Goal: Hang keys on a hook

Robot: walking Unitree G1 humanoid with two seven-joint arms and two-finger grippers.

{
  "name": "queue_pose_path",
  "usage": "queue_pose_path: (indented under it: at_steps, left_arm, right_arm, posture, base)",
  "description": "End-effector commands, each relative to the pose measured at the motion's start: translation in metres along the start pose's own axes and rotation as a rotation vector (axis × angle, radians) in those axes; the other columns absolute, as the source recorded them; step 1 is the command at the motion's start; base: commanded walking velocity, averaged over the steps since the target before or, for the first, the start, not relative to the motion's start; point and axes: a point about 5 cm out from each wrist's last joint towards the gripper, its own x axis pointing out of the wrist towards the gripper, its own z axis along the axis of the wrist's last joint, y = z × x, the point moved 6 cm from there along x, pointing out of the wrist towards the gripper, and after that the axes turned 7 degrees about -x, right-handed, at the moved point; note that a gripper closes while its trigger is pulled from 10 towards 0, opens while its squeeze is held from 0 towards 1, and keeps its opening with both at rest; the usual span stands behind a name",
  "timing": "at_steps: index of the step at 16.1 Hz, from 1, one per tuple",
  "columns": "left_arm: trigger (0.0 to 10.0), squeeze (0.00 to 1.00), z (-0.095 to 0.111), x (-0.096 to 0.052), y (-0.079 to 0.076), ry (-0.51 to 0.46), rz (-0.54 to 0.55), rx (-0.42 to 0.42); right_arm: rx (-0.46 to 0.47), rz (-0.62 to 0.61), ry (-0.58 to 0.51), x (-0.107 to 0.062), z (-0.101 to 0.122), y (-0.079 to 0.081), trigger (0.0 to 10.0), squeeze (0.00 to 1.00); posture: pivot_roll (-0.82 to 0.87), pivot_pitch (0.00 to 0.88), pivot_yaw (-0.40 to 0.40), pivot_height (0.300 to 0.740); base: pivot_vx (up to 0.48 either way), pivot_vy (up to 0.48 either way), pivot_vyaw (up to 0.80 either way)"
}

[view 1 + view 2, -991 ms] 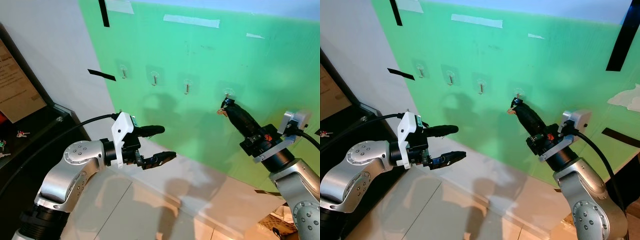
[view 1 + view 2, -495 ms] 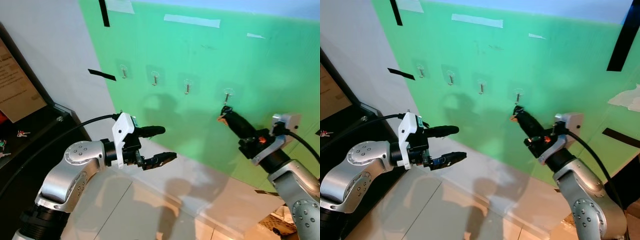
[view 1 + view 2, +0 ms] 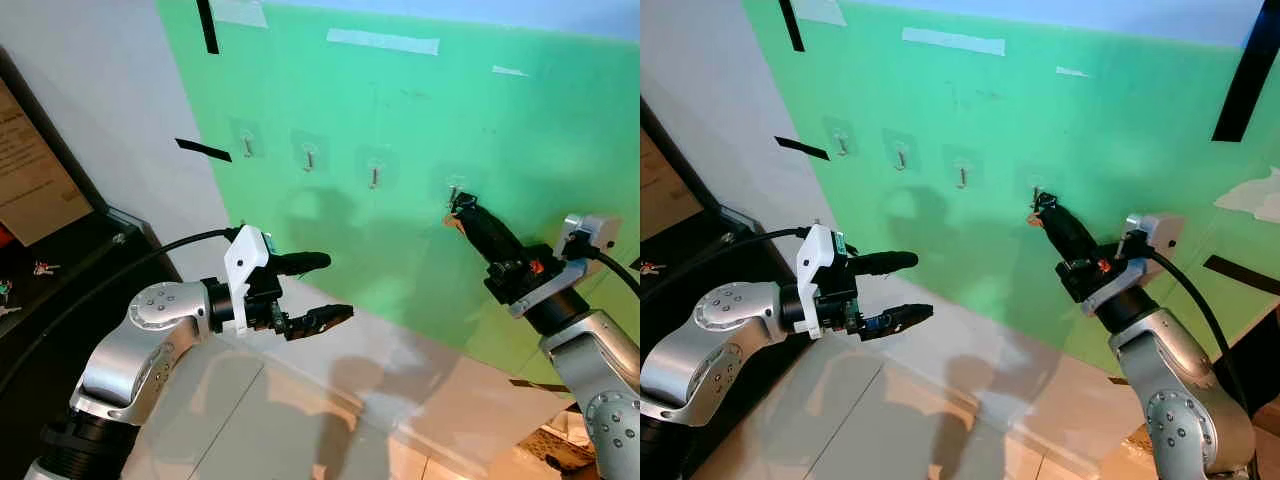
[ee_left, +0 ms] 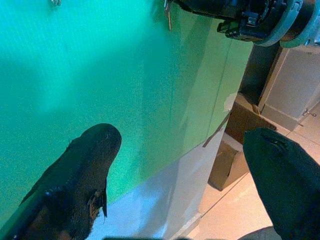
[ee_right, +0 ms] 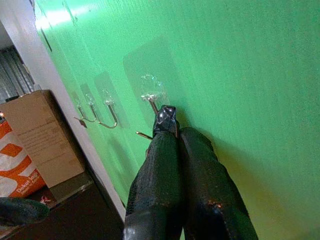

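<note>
Green panel behind the black-fingered right hand, crossed by black tape strips and pale translucent tape strips. Just ahead of the right hand's fingertips, a silver metal hook on a clear adhesive pad; three matching silver hooks beyond it toward the left hand. Orange-tan key fob at the right hand's fingertips. Left hand black, on a white bracket and silver arm. White wall beside the left hand; below both hands, a pale cream floor. Brown cardboard box with an orange-and-white bag beside it.
</note>
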Motion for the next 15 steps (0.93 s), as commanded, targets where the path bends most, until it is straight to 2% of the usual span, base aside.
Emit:
queue_pose_path:
  at_steps: [1, 5, 10, 15]
  left_arm:
    - [10.0, 0.00, 0.000, -0.001, -0.001, 0.013, -0.006, 0.011]
    - [10.0, 0.00, 0.000, -0.001, 0.000, 0.011, -0.003, 0.011]
    - [10.0, 0.00, 0.000, -0.001, -0.001, 0.011, -0.002, 0.008]
    - [10.0, 0.00, -0.001, -0.001, -0.001, 0.017, -0.002, 0.006]
  right_arm:
    - [-0.017, 0.019, -0.015, 0.004, 0.007, 0.006, 10.0, 0.00]
    - [-0.072, -0.032, 0.074, 0.011, -0.007, -0.003, 10.0, 0.00]
    - [-0.147, -0.043, 0.191, 0.008, -0.025, -0.007, 10.0, 0.00]
    - [-0.171, 0.024, 0.241, 0.000, -0.036, 0.003, 10.0, 0.00]
  posture:
    - [-0.15, 0.000, 0.094, 0.740]
    - [-0.15, 0.000, 0.090, 0.740]
    - [-0.15, 0.000, 0.087, 0.740]
    - [-0.15, 0.000, 0.089, 0.740]
  base:
    - [0.000, 0.000, 0.00]
    - [0.000, 0.000, 0.00]
    - [0.000, 0.000, 0.00]
    - [0.000, 0.000, 0.00]
